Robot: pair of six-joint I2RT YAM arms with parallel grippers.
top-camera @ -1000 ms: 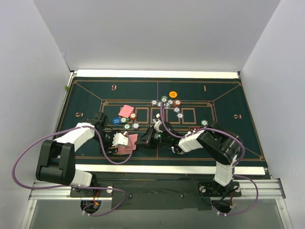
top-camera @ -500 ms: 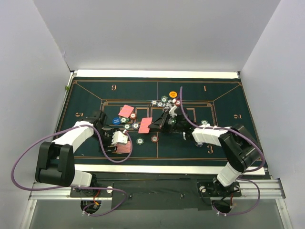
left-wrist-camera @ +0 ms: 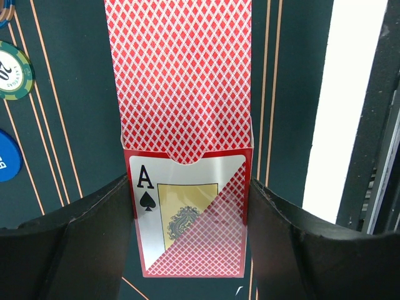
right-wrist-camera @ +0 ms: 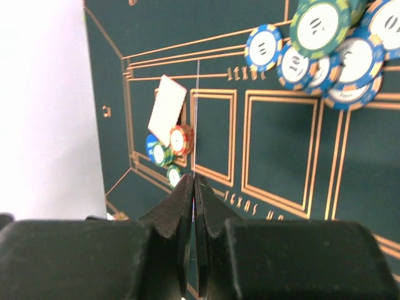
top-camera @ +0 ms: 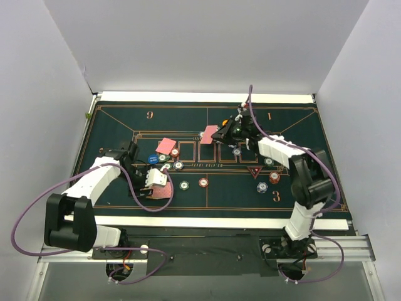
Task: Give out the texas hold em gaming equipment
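Note:
My left gripper (top-camera: 156, 182) (left-wrist-camera: 189, 206) is shut on a red-backed deck of playing cards (left-wrist-camera: 184, 81) (top-camera: 165, 192) in its ace-of-spades sleeve, low over the mat's near left. My right gripper (top-camera: 219, 133) (right-wrist-camera: 194, 182) is shut on a single red-backed card (top-camera: 208, 135), which shows edge-on (right-wrist-camera: 196, 112) in its wrist view and hangs over the far middle of the mat. Another card (top-camera: 166, 145) (right-wrist-camera: 167, 110) lies left of centre beside the blue button (top-camera: 153, 159) and a few chips (top-camera: 170, 156). The orange button (top-camera: 226, 122) peeks out behind the right gripper.
The dark green felt mat (top-camera: 125, 119) covers the table. Loose chips lie at centre (top-camera: 183, 185) (top-camera: 203, 182) and to the right (top-camera: 274, 177) (top-camera: 262, 187), and a cluster of chips (right-wrist-camera: 319, 44) lies under the right wrist. A red triangle marker (top-camera: 254, 171) sits near them. White walls close in on three sides.
The right gripper has carried a red-backed card from beside the deck across to the far middle of the mat. The left gripper has stayed in place on the deck.

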